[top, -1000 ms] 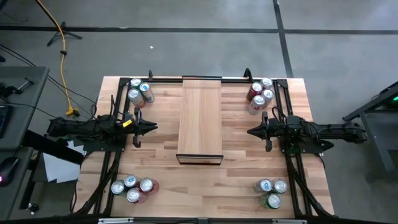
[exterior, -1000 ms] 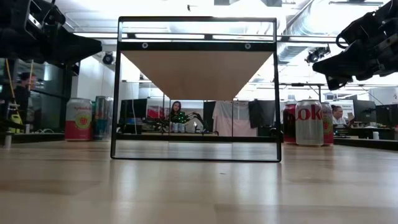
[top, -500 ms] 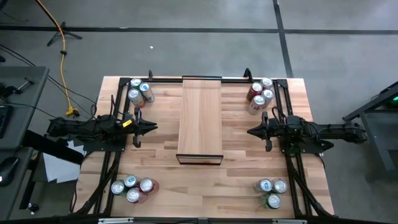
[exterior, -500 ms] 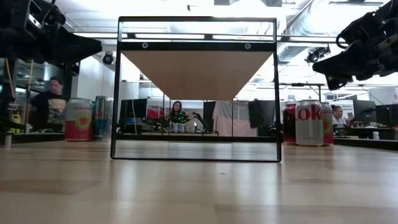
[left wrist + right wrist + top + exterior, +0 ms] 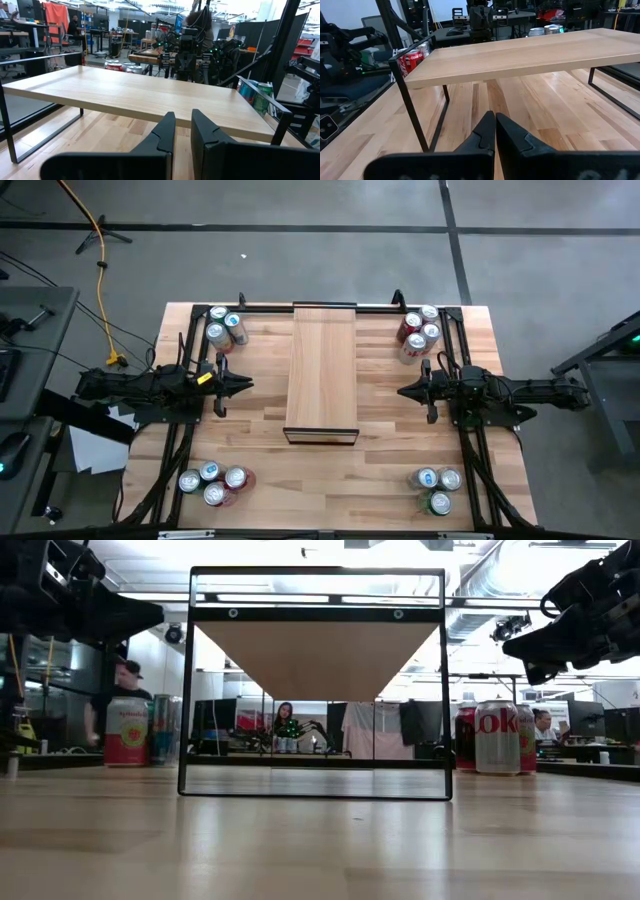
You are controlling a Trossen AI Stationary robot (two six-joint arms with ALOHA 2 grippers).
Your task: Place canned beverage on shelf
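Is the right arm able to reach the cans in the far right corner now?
Probably yes: the right gripper, shut and empty, hovers near those cans, with only bare table between.

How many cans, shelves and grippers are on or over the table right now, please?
Cans, far-left cluster: 3
Cans, far-right cluster: 4
Cans, near-left cluster: 4
Cans, near-right cluster: 3
Shelf: 1
Grippers: 2, left gripper and right gripper, both shut and empty
Total: 17
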